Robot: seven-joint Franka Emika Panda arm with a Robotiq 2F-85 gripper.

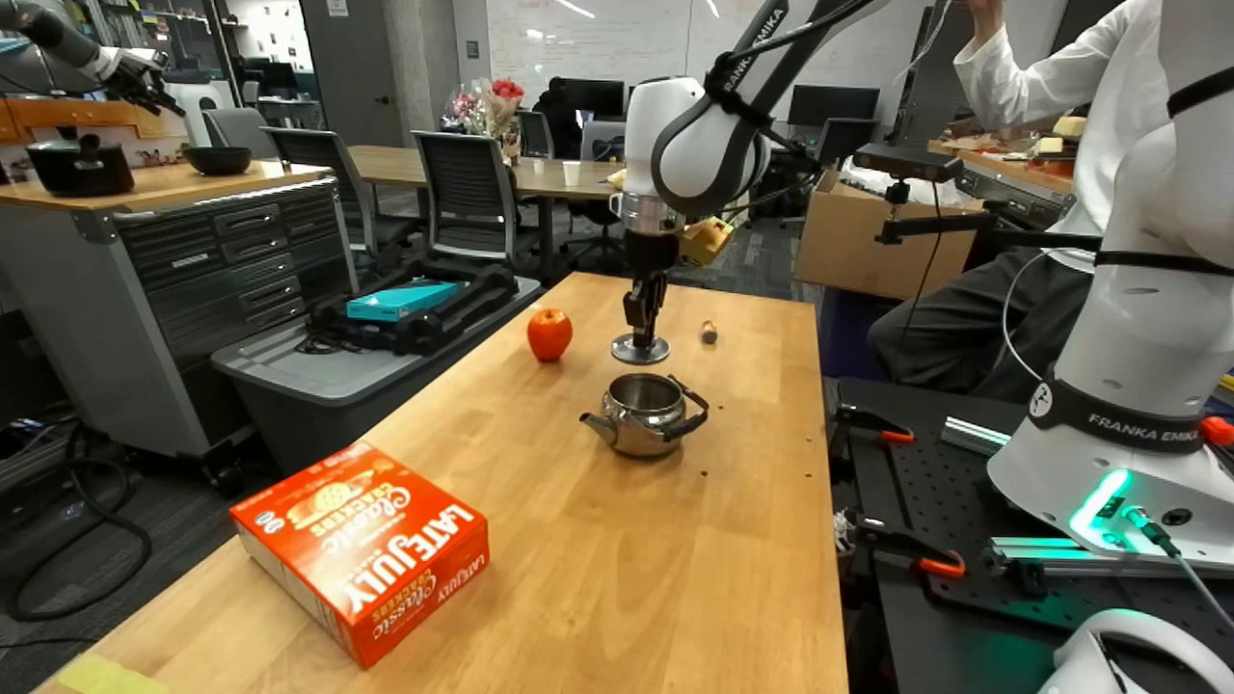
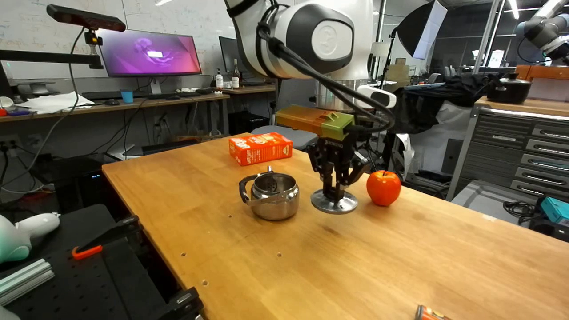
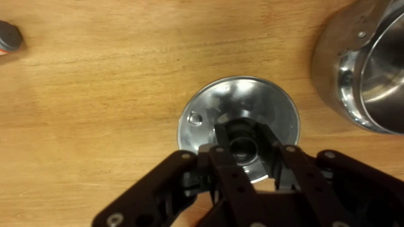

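Observation:
A round metal lid (image 1: 629,355) with a black knob (image 3: 242,149) hangs below my gripper (image 3: 243,138). The fingers are shut on the knob from either side, and they hide part of the lid in the wrist view. In an exterior view the lid (image 2: 326,206) looks level and is held in the air above the tabletop. Beside it stands a small steel teapot (image 2: 275,202), its top uncovered and its handle folded down. The teapot (image 3: 331,75) is partly cut off at the right of the wrist view.
A red apple (image 1: 549,334) stands near the lid, across from the teapot. An orange cracker box (image 1: 376,549) lies flat on the wooden table (image 1: 617,588). A small grey-ended cylinder (image 3: 9,36) rests on the lid's other side. Clamps (image 1: 906,545) hold a black board near the robot base.

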